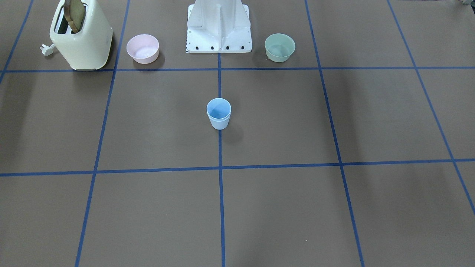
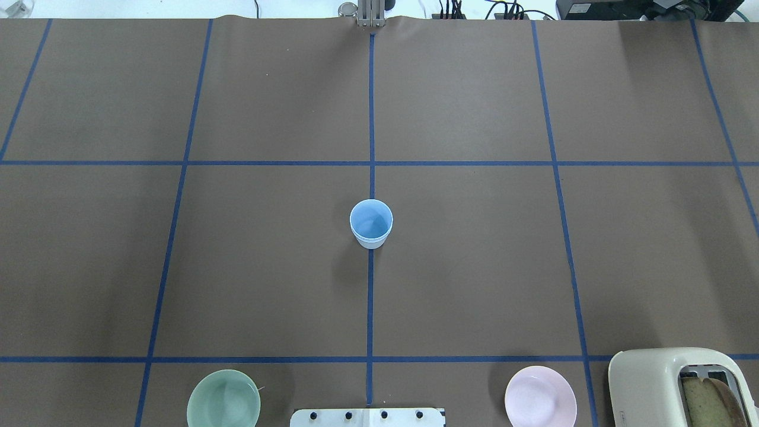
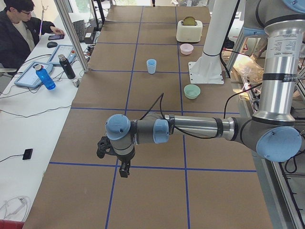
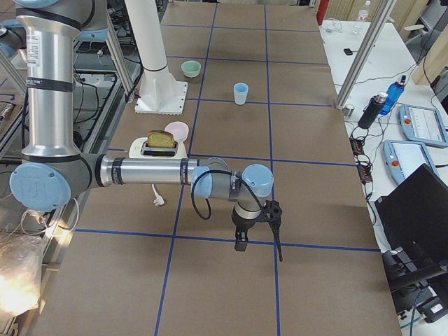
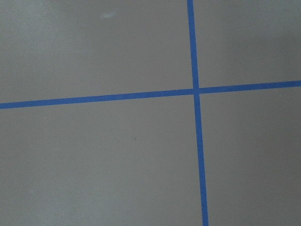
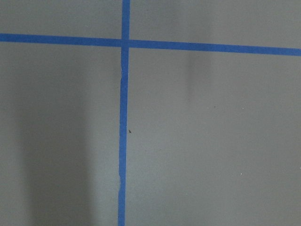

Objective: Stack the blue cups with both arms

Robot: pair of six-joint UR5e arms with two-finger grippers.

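Observation:
The two pale blue cups (image 1: 219,114) stand nested, one inside the other, upright on the centre tape line of the brown table. Two rims show one just above the other. The stack also shows in the overhead view (image 2: 371,224) and in both side views (image 3: 151,66) (image 4: 241,93). My left gripper (image 3: 114,160) shows only in the exterior left view, far from the cups over the table's left end. My right gripper (image 4: 259,246) shows only in the exterior right view, over the right end. I cannot tell whether either is open or shut. Both wrist views show only bare table and blue tape.
A cream toaster (image 1: 81,37) with a bread slice, a pink bowl (image 1: 143,48), the white pedestal (image 1: 219,29) and a green bowl (image 1: 279,47) stand along the robot's edge. An operator (image 3: 19,33) sits at a side desk with bottles and tablets.

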